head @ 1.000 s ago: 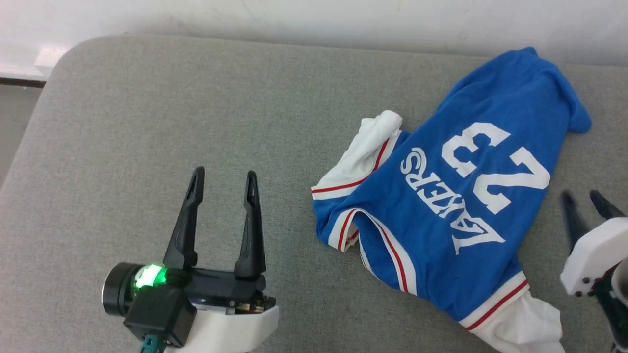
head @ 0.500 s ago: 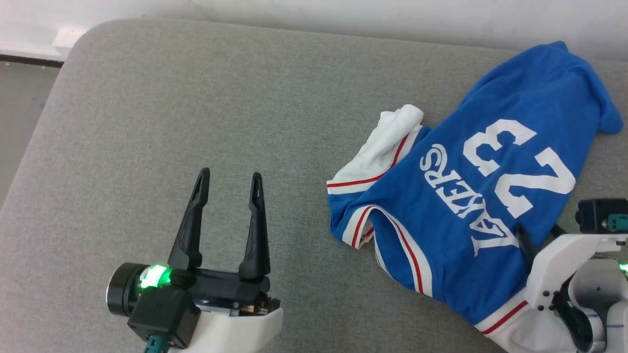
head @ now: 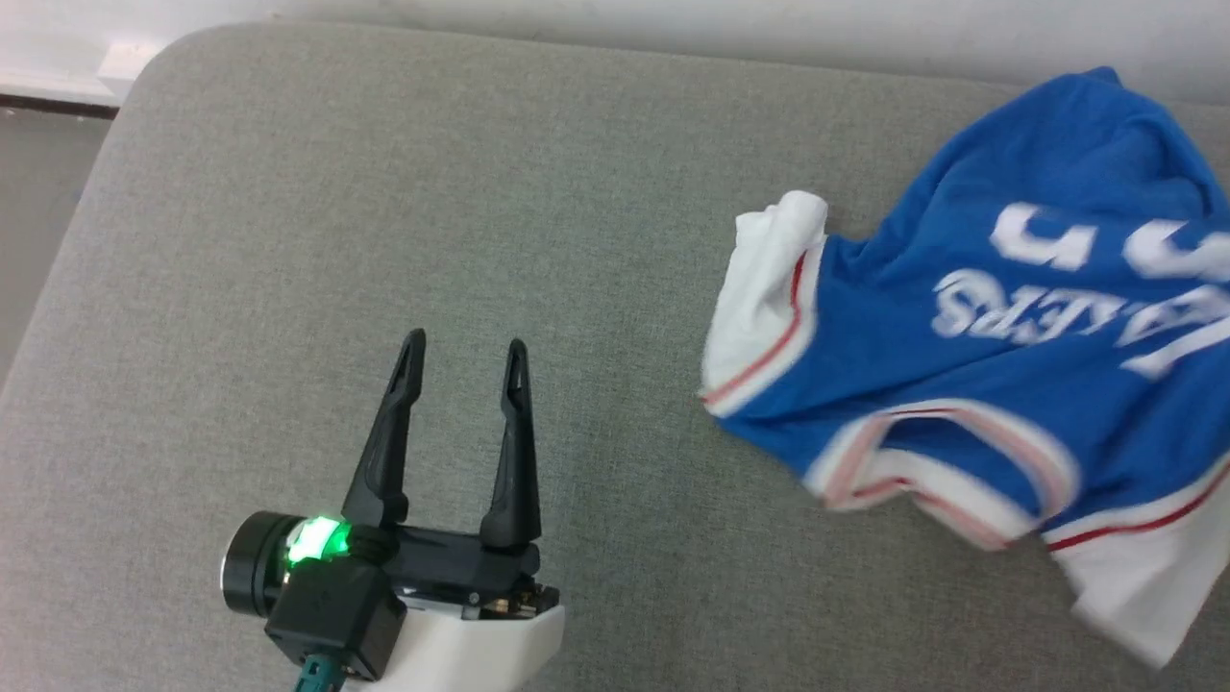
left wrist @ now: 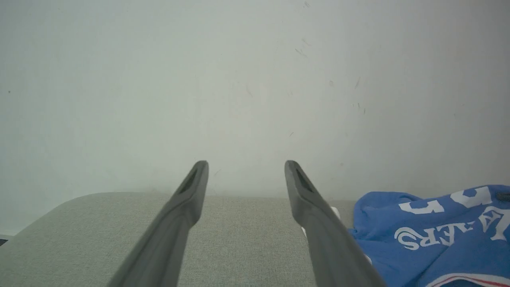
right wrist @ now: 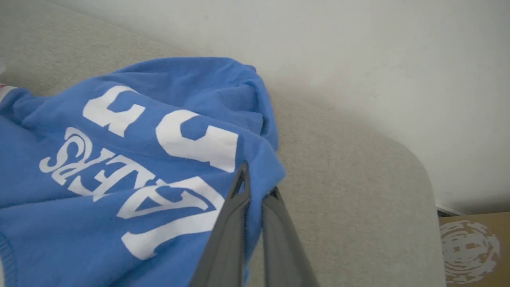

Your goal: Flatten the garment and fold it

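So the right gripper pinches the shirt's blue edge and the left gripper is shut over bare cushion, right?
No: the left gripper is open over bare cushion, as the left wrist view shows. The right gripper does pinch the blue edge of the shirt.

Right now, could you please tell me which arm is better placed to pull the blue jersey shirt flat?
Right. The right gripper has its jaws shut on an edge of the royal-blue jersey shirt with white sleeves. The left gripper is open over the grey fabric surface, apart from the shirt.
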Motion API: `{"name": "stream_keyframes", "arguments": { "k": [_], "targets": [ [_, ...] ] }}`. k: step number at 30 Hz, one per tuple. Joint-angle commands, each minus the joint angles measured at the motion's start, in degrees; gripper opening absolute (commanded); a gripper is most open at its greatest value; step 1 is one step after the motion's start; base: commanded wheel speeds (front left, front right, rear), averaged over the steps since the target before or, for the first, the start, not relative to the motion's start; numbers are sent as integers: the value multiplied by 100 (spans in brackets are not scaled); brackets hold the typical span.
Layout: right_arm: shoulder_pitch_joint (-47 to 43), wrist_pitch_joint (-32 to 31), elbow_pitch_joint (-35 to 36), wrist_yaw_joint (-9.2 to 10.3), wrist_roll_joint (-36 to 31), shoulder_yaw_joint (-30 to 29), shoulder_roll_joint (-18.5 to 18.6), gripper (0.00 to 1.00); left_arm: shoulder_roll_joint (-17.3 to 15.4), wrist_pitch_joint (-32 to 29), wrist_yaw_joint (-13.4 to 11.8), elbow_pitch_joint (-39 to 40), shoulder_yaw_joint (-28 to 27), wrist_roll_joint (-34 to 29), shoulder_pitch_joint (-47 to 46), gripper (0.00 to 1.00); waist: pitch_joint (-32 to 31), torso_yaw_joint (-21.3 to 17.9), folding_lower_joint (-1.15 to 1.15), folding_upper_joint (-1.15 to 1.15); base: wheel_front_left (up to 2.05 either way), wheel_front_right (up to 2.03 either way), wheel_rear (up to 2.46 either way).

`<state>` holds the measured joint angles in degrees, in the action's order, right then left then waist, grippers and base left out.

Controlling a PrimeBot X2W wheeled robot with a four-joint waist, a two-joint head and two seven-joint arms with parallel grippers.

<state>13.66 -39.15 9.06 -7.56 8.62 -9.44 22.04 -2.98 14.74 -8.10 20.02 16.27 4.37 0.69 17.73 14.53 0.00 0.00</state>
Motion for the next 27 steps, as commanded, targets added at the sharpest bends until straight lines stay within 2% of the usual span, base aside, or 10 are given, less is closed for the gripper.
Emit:
{"name": "stream_keyframes", "arguments": {
  "k": [1,5,8,9,10,14,18,22,27],
  "targets": [
    [311,-112,-25,8,81,-14,435,0,11,26,37,-5,35,-18,-85,100,125,22,0,0,0,0,0],
    [810,40,-533,8,-48,197,1358,0,11,26,75,-59,114,12,-198,100,309,91,0,0,0,0,0],
    [1111,449,-1081,8,-301,477,1711,0,11,26,78,-88,135,21,-301,100,395,123,0,0,0,0,0],
    [1225,597,-1262,8,-351,519,1694,13,11,26,76,-96,132,16,-326,100,417,118,0,0,0,0,0],
    [1337,744,-1434,8,-397,550,1630,100,11,26,79,-105,129,5,-352,100,438,106,0,0,0,0,0],
    [1645,1158,-1957,8,-474,774,1312,100,11,26,129,-177,135,-36,-446,100,398,25,0,0,0,0,0],
    [1868,1529,-1986,8,-445,741,904,100,11,26,140,-230,118,-95,-424,100,191,-139,0,0,0,0,0],
    [1643,2080,-1336,8,-332,434,266,100,5,26,128,-288,27,-161,-269,100,-149,-354,0,0,0,0,0],
    [493,2712,30,8,-356,-17,-781,100,-77,26,156,-278,-142,-183,25,100,-489,-663,0,0,0,0,0]
  ]
}}
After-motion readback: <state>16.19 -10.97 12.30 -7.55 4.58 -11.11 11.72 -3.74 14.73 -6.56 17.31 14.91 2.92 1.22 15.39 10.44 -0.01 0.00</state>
